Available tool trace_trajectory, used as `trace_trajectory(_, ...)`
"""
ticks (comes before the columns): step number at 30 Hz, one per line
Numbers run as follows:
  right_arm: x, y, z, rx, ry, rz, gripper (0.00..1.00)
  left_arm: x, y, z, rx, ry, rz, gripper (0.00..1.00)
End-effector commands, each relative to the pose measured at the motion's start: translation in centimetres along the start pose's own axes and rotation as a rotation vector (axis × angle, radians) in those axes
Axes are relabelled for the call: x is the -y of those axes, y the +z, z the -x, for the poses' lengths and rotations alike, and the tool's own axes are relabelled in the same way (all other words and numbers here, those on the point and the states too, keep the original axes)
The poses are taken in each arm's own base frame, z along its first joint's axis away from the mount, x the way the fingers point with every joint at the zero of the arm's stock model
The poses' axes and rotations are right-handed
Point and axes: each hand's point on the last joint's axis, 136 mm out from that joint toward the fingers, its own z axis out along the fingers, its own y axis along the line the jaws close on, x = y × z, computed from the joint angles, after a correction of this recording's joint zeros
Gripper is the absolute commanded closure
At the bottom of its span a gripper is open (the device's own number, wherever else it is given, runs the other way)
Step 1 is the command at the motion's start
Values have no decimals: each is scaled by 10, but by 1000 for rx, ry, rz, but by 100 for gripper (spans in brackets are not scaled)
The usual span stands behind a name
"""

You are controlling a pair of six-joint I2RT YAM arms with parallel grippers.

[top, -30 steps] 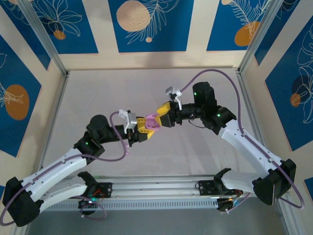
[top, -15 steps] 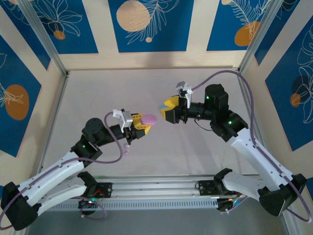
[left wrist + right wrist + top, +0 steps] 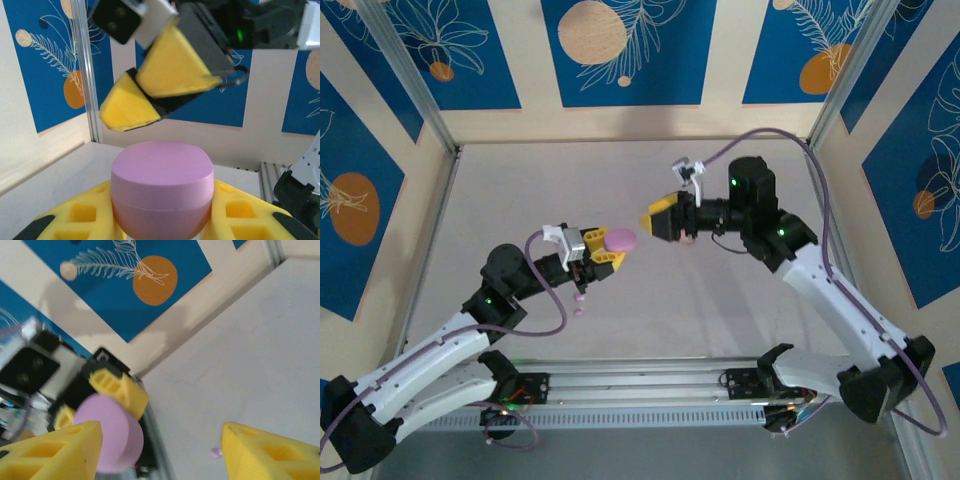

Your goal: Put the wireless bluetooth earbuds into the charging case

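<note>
My left gripper [image 3: 616, 249] is shut on a lilac charging case [image 3: 623, 239], held above the table with its lid closed. In the left wrist view the case [image 3: 161, 187] sits squeezed between my yellow fingers [image 3: 80, 220]. My right gripper [image 3: 648, 220] hovers just right of the case, open, with nothing between its fingers. From the right wrist, the case [image 3: 112, 440] shows beside the left fingertip [image 3: 50, 452]. Two tiny lilac earbuds [image 3: 578, 297] lie on the table below the left gripper; one earbud [image 3: 216, 452] shows between the right fingers' tips, far below.
The grey table [image 3: 520, 190] is walled by blue-and-cream panels [image 3: 625, 50] and metal corner posts [image 3: 415, 85]. A metal rail [image 3: 640, 385] runs along the near edge between the arm bases. Purple cables [image 3: 550, 300] loop off both wrists.
Both grippers met at the case a second ago. The right gripper has since let go, drawn back to the right and opened wider; the left keeps the case and has shifted slightly left.
</note>
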Motion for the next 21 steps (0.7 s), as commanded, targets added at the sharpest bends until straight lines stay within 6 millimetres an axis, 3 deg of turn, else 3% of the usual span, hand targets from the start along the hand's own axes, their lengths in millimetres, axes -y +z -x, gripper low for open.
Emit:
trace_trajectory(1,-13,9,-10,-127,377,132,36,6,1,15,64,113,-24,76)
trace_trajectory(8,-27,23,-22,-212,481,226,38,1,5,18,79,158,-5,76)
trace_trajectory(16,-27,31,-38,-303,551,298,46,0,5,18,82,156,4,77)
trace_trajectory(21,-22,35,-39,-305,560,292,61,2,5,16,73,141,-11,76)
